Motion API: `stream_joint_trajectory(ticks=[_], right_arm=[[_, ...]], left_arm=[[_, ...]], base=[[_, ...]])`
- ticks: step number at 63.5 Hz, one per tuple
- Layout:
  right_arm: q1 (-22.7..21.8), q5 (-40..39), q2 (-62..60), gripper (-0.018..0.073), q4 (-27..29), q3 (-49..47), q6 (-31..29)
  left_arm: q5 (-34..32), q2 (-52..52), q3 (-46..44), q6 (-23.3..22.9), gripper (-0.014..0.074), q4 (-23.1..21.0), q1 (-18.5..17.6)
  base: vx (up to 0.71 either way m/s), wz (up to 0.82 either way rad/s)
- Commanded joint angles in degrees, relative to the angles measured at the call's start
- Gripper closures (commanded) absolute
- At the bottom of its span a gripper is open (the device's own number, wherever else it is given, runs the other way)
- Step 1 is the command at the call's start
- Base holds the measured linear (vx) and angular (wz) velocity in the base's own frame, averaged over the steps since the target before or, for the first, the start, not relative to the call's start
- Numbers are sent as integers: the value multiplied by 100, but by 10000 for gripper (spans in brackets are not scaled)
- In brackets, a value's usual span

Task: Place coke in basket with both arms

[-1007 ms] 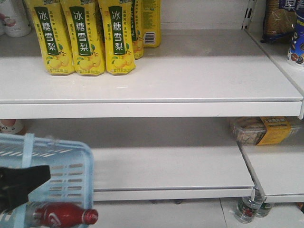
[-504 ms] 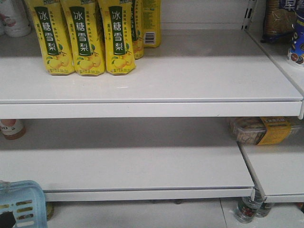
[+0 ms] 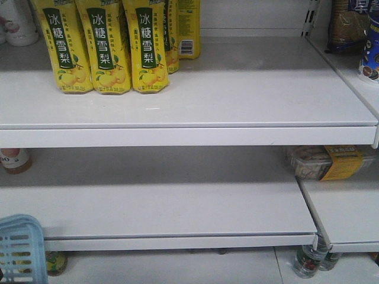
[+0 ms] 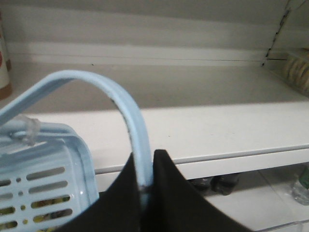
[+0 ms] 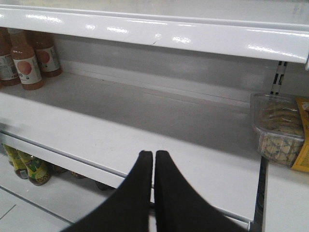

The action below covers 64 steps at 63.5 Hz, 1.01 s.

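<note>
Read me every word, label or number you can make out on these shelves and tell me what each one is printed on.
"冰糖雪梨": green vertical label on each front yellow bottle on the top shelf.
Barcode on the rear yellow bottle: digits too small.
Yellow band on the clear snack box: blurred.
Orange bottles: label text unreadable.
Blue package, far right: unreadable.

Even overhead store light. The upper shelf point(image 3: 189, 89) casts a broad grey shadow over the back of the lower shelf point(image 3: 177, 207). Glare streaks the shelf lip point(image 5: 154, 34) in the right wrist view. Left wrist view soft; its basket point(image 4: 43, 193) is blurred.
</note>
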Motion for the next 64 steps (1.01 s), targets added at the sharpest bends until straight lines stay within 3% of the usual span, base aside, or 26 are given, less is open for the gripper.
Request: stream_joint_trajectory(ticks=[1,31,42,51,59,64], right_arm=[[-30,-401,67,564,-99,-143,-18],[-30,-401,67,564,-100,-143,-18],[-30,-401,67,564,-100,-143,-18],[-30,-385,67,564,-100,-143,-18],[-30,-385,67,564,-100,-143,-18],[-30,-385,67,564,-100,-143,-18]], left_arm=[[-1041,-153,-1,226,603,448,118],[-1701,-166,-1,208,603,265,1762],[-2159,-166,-1,208,603,145,1791],[-2148,-166,-1,208,603,106,1787],[-2095,-166,-1,353,603,-244,1787],[-2095,-166,-1,685,603,-638,1787]], base=[[0,0],[0,0],[0,0],[0,0],[0,0],[0,0]])
